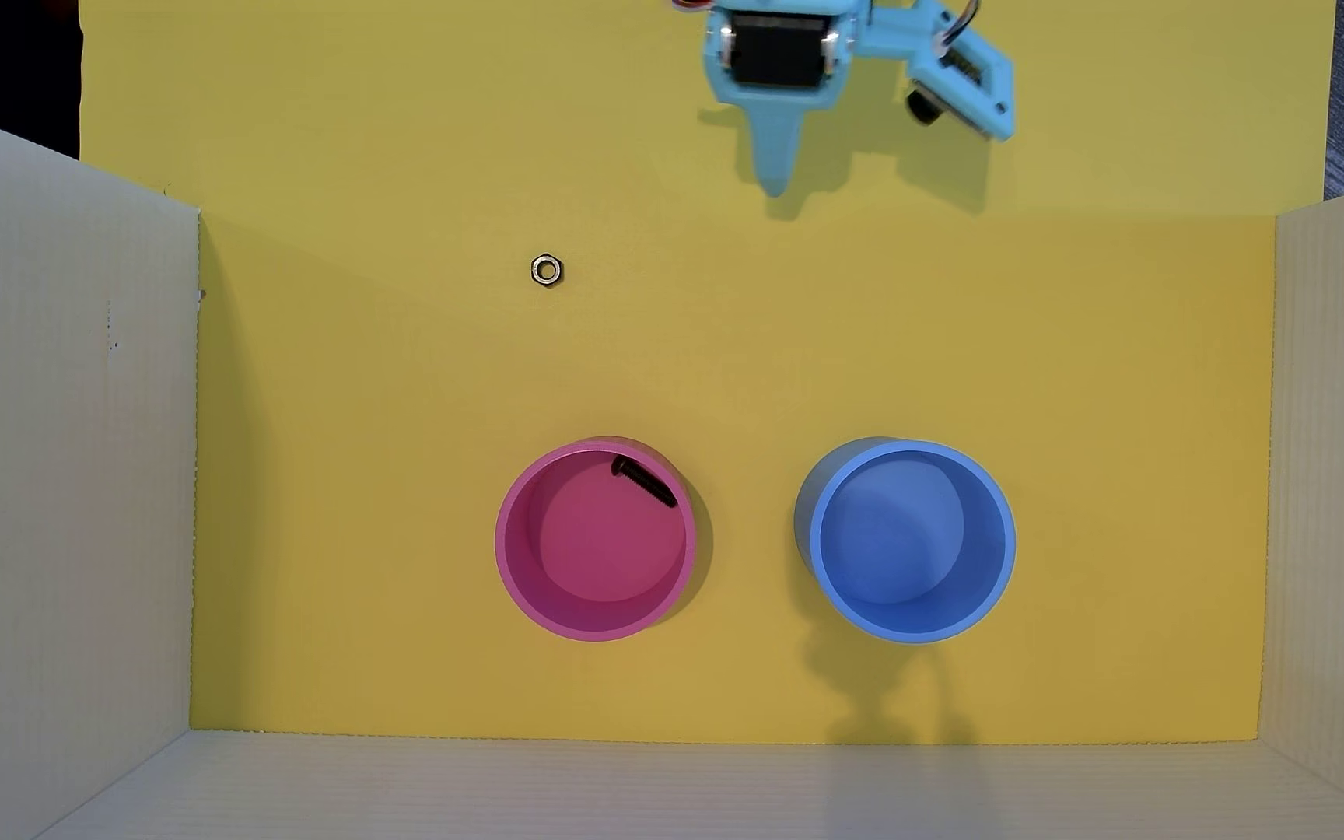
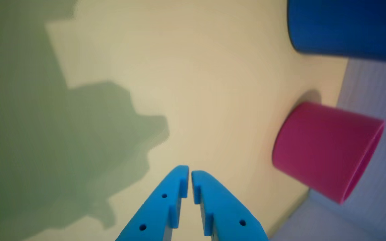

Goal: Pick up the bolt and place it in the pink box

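Hex nut (image 1: 546, 270) flat on yellow mat (image 1: 378, 485); blue cup (image 1: 912, 541) upright, empty; cardboard walls (image 1: 55, 485).

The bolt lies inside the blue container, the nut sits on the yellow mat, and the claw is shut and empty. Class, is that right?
Not quite. The overhead view shows the bolt inside the pink box, not the blue container. The nut does sit on the yellow mat, and the claw is shut and empty.
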Controlling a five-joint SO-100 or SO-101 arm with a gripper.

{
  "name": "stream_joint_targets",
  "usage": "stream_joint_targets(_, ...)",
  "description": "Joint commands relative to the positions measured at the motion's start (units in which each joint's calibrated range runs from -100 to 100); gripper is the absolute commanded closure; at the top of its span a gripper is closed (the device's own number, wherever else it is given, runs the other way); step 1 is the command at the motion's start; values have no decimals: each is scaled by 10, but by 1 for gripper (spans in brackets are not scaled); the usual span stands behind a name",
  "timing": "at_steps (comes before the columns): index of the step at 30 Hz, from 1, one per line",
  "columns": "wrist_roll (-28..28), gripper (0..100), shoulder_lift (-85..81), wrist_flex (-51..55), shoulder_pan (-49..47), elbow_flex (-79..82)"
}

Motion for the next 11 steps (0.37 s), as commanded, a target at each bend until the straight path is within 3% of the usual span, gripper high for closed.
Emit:
stream_joint_targets(1, 2, 99, -2, 2, -14, -10)
stream_joint_targets(11, -1, 98, -2, 2, -9, -10)
